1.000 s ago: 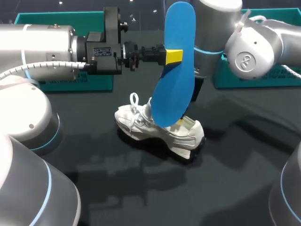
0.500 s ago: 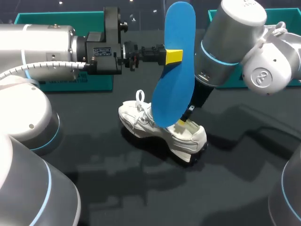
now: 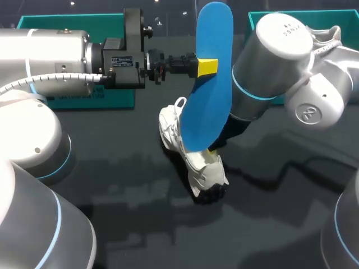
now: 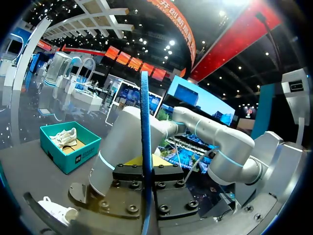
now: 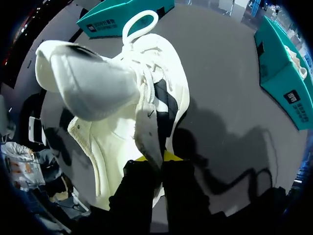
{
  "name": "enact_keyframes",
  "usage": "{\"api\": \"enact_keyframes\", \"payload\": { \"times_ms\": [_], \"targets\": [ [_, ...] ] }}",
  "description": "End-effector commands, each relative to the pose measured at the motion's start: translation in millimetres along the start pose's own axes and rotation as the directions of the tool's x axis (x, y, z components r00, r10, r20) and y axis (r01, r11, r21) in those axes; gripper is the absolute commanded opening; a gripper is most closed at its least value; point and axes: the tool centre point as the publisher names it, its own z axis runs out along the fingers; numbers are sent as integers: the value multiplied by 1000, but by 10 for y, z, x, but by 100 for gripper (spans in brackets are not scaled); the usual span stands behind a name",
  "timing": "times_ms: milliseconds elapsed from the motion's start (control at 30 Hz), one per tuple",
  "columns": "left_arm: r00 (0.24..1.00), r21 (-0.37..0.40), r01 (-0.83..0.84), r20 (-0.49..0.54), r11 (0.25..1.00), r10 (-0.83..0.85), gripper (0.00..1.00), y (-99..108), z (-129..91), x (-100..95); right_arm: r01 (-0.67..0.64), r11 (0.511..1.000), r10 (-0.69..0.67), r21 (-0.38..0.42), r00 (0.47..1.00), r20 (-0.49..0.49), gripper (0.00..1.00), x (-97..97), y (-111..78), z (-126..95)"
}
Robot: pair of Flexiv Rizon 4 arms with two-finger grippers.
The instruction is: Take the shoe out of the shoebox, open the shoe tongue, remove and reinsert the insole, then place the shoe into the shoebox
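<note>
A blue insole [image 3: 211,78] stands upright above the table, with my left gripper [image 3: 206,67] shut on its middle. In the left wrist view the insole [image 4: 145,127] shows edge-on between the yellow tips of the left gripper [image 4: 145,164]. Below it on the black table lies the white shoe [image 3: 193,157], laces towards the back and heel towards the front. My right gripper [image 5: 155,159] is shut on the edge of the shoe's [image 5: 127,112] opening, and the tongue [image 5: 88,78] is folded up. In the head view the insole mostly hides the right gripper [image 3: 212,150].
A teal shoebox [image 3: 90,100] stands at the back left behind my left arm. Another teal box [image 3: 269,95] stands at the back right, partly hidden by my right arm. The left wrist view shows a teal box [image 4: 73,156] holding a second white shoe.
My right arm has swung round with the shoe in its grip: the heel turned towards the table's front and the shoe shifted slightly right. The left arm and insole stayed still.
</note>
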Motion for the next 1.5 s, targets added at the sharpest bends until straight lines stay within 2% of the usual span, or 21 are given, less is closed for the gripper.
{"api": "enact_keyframes", "payload": {
  "times_ms": [33, 233, 367, 1500],
  "targets": [
    [1000, 1, -1, 0, 1000, 1, 0, 10, -6, 7, -123, 991, 127, -59, 990, 55, 0, 40, -95, -39],
    [1000, 1, -1, 0, 1000, 1, 0, 10, -6, 7, -176, 978, 184, -111, 981, 63, 0, 60, -134, -60],
    [1000, 1, -1, 0, 1000, 1, 0, 10, -6, 7, -183, 976, 191, -118, 980, 57, 0, 43, -144, -66],
    [1000, 1, -1, 0, 1000, 1, 0, 10, -6, 7, -300, 953, 298, -46, 954, -41, 0, -213, -225, 397]
  ]
}}
